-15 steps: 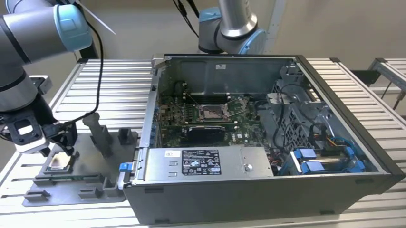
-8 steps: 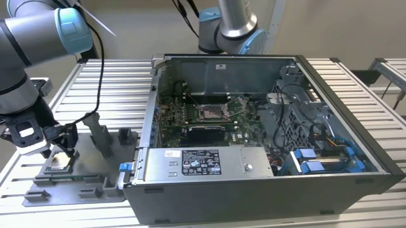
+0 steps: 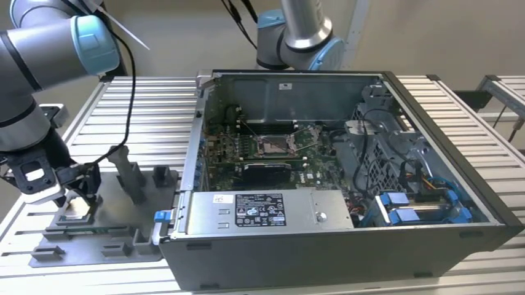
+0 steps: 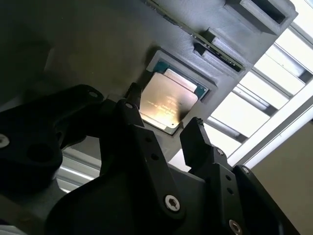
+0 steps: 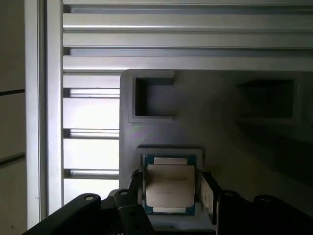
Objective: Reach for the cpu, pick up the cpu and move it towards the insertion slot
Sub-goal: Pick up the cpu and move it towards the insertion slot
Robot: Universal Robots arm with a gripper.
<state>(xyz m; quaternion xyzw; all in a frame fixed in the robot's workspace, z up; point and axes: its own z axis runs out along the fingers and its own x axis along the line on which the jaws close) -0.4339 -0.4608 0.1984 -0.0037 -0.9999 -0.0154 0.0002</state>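
Slatted metal surface (image 3: 123, 104) under everything, pale wall behind. At the exterior view's left, a grey tray (image 3: 115, 236) with upright posts and square recesses. Just beside it, toward the exterior view's right, an open case (image 3: 328, 258), side panel off, board exposed. Near the front of the case, a silver box with a black label (image 3: 262, 212); farther toward the exterior view's right, blue clips (image 3: 410, 209) and loose cables.

Deep inside the case, on green board, the slot (image 3: 275, 145): silver frame, dark centre.

Over the tray, the arm (image 3: 33, 123) bent downward, with the tool (image 3: 75, 200) low over the cpu (image 3: 78, 210). Well apart from the slot, case wall between.

Closer, in the first wrist view: cpu (image 5: 170, 185) flat in a square recess of the tray (image 5: 220, 122), silvery top up, green edge around the lid, another rectangular recess (image 5: 154, 100) nearby. Same in the second wrist view: cpu (image 4: 168, 100) level and seated.

Tool (image 5: 172, 188) parted a little wider than the chip, one black finger (image 5: 209, 193) just beside each of two opposite edges, matched in the second wrist view (image 4: 164, 110). Contact with those edges impossible to tell. Nothing lifted.
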